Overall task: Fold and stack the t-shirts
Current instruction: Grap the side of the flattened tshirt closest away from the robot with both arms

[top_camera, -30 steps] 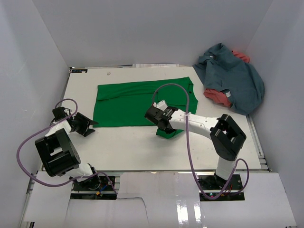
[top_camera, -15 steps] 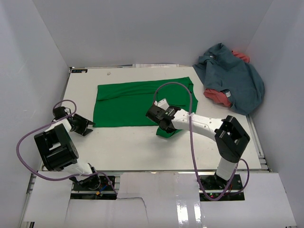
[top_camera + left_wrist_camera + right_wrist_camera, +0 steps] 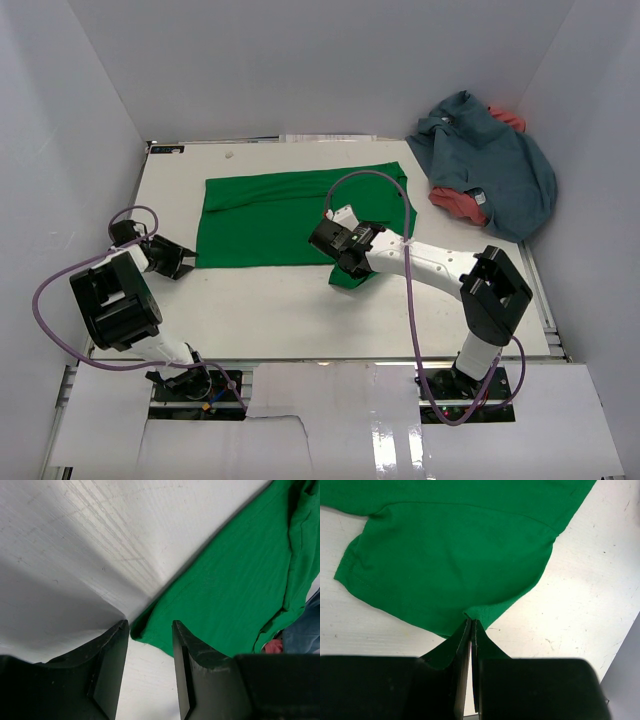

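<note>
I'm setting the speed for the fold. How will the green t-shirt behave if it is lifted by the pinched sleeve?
Likely floppy: the green t-shirt lies flat and its sleeve puckers where the right gripper pinches it, so it should drape, not hold shape. Probably light, since the cloth looks thin. The rest may trail across the table.

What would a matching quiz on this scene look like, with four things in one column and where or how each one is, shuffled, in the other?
Things
1. green shirt
2. blue-grey shirt
3. left gripper
4. right gripper

Places or states
A. shut, pinching an edge of the green shirt
B. bunched in a heap at the far right corner of the table
C. open, with a corner of the green shirt between its fingers
D. spread flat across the middle of the table

Pairs: 1-D, 2-B, 3-C, 4-A
</note>
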Robot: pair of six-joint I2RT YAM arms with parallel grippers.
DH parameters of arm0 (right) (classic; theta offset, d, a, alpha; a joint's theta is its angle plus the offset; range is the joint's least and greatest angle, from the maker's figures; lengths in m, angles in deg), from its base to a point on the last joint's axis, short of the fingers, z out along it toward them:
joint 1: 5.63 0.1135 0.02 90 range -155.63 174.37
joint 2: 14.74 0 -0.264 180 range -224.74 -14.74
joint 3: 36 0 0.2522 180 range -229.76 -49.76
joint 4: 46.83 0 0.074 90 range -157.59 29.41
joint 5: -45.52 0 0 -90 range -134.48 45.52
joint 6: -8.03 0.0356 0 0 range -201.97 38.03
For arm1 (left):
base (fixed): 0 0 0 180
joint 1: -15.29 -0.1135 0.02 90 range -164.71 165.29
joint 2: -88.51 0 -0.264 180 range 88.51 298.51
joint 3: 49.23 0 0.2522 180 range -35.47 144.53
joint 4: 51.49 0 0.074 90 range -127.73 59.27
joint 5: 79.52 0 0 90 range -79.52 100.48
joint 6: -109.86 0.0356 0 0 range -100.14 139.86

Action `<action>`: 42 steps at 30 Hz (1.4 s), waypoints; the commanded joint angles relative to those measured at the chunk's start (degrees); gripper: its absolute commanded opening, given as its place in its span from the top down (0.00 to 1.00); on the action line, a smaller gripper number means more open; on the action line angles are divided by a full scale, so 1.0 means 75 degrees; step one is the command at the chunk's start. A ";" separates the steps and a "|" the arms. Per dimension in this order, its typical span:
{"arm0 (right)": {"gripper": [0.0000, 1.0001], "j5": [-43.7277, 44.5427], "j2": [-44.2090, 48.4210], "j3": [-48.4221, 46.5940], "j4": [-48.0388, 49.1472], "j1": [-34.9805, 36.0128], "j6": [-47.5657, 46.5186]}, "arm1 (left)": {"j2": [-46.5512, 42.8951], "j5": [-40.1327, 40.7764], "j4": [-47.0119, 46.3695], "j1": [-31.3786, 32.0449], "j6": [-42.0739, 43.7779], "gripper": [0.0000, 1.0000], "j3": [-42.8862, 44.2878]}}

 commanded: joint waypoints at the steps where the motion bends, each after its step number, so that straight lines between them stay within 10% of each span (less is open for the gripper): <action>1: 0.92 0.0116 0.0287 -0.0074 0.0011 0.0041 0.0125 | 0.0146 0.0263 0.0046 -0.0047 0.0097 0.49 0.0001; 32: 0.92 0.0046 0.0087 -0.0028 0.0210 0.0041 0.0078 | 0.0169 0.0332 0.0140 0.0187 0.0062 0.54 -0.0491; 42: 0.92 0.0046 0.0204 -0.0109 0.0163 0.0041 0.0066 | -0.0030 0.0193 0.0069 0.0199 0.0038 1.00 -0.0585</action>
